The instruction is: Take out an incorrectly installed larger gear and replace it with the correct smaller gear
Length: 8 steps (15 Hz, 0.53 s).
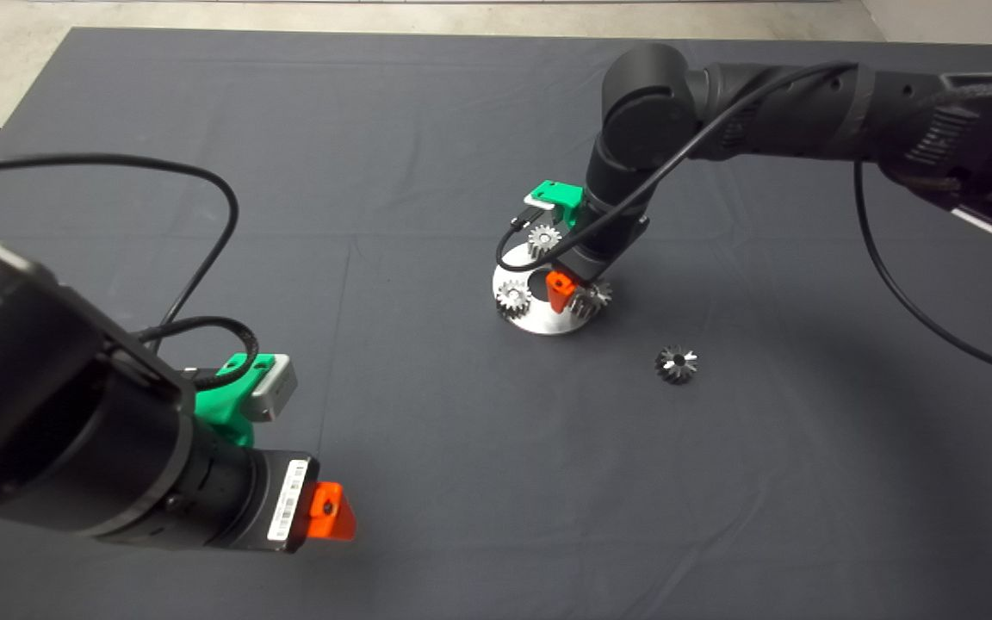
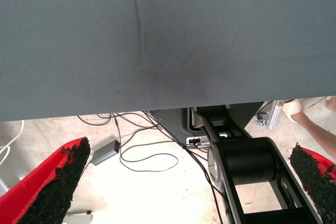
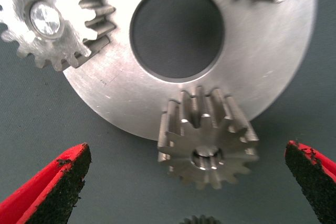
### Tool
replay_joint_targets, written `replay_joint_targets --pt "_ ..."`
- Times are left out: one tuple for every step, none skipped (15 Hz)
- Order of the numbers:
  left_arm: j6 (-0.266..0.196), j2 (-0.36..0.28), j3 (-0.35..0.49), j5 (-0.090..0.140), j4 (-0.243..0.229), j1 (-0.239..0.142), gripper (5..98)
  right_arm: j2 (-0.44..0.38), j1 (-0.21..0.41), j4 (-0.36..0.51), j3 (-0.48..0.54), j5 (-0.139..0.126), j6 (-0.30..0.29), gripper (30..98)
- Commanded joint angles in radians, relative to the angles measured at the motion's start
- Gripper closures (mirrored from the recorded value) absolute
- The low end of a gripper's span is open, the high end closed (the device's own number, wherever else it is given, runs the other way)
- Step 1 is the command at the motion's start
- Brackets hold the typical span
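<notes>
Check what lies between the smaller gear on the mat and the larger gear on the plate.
Nothing: the head view shows only bare mat between the smaller gear and the larger gear, which the open right gripper straddles.

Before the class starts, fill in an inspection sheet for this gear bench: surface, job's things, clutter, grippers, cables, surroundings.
Surface: dark mat, creased, no debris seen.
Job's things: larger gear seated at the edge of the round plate; smaller gear loose on the mat, apart from the plate.
Clutter: nothing seen; two fine-toothed gears sit on the plate.
Grippers: right gripper open, fingers either side of the larger gear, not touching; left gripper open, empty, raised near the mat's edge.
Cables: black cable along the right arm; loose wires on the floor.
Surroundings: pale floor; a person's bare limb.
</notes>
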Motion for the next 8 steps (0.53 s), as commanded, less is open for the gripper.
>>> replay_joint_targets --pt "0.003 -0.003 0.020 0.004 -0.020 -0.011 5.4 0.003 0.017 0.003 0.002 -0.013 0.000 30.8" --pt "0.003 -0.003 0.018 0.004 -0.021 -0.011 5.4 0.003 0.017 0.003 0.003 -0.014 -0.001 30.8" --pt "0.003 -0.003 0.019 0.004 -0.021 -0.011 5.4 0.003 0.017 0.003 0.003 -0.016 -0.001 30.8" --pt "0.003 -0.003 0.020 0.004 -0.021 -0.011 5.4 0.001 0.017 0.003 0.003 -0.017 -0.001 30.8" --pt "0.003 -0.003 0.019 0.004 -0.021 -0.011 5.4 -0.001 0.017 0.003 0.003 -0.020 -0.001 30.8" --pt "0.003 -0.003 0.018 0.004 -0.021 -0.011 5.4 -0.003 0.017 0.003 0.003 -0.020 -0.001 30.8" --pt "0.004 -0.003 0.019 0.006 -0.021 -0.011 5.4 -0.001 0.017 0.003 0.003 -0.020 -0.001 30.8" --pt "0.007 -0.003 0.018 0.004 -0.021 -0.011 5.4 0.000 0.017 0.001 0.002 -0.020 -0.001 30.8"
